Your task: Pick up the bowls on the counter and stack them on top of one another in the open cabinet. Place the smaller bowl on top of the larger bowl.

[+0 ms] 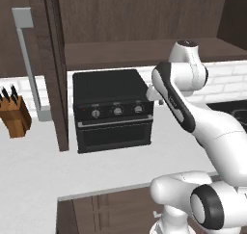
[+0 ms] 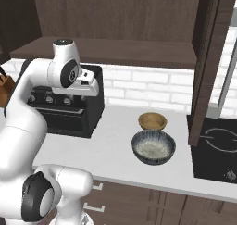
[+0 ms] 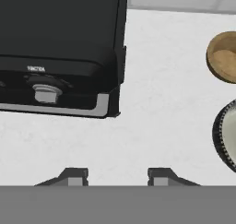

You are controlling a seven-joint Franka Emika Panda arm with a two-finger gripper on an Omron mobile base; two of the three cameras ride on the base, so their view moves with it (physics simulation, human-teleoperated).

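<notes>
While both bowls sit untouched on the counter (image 2: 115,150), the gripper (image 3: 115,176) hangs above bare countertop w/ jaws spread apart, nothing between the tips — they show at bottom centre of the hand view, w/ white surface in the gap. Toaster oven (image 3: 60,48) takes the upper left of that view.

Larger bowl (image 2: 153,147): dark blue-black ribbed outside, pale speckled inside, centre-right of the right base view; its rim pokes in at the right edge, mid-height, of the hand view. Smaller bowl (image 2: 152,121): tan-gold, just behind it toward the brick wall, close but seemingly not touching; upper right in hand view. Open cabinet (image 2: 120,53) shelf runs across the top of the right base view, door at right.

Handling, my guess: both look rigid, ceramic-like, prob. light-to-moderate, glazed so slippery, chip-prone if dropped. Too wide to straddle, so pinch the rim wall, one finger inside, one outside. Larger one first; ribbed outside should help grip.
</notes>
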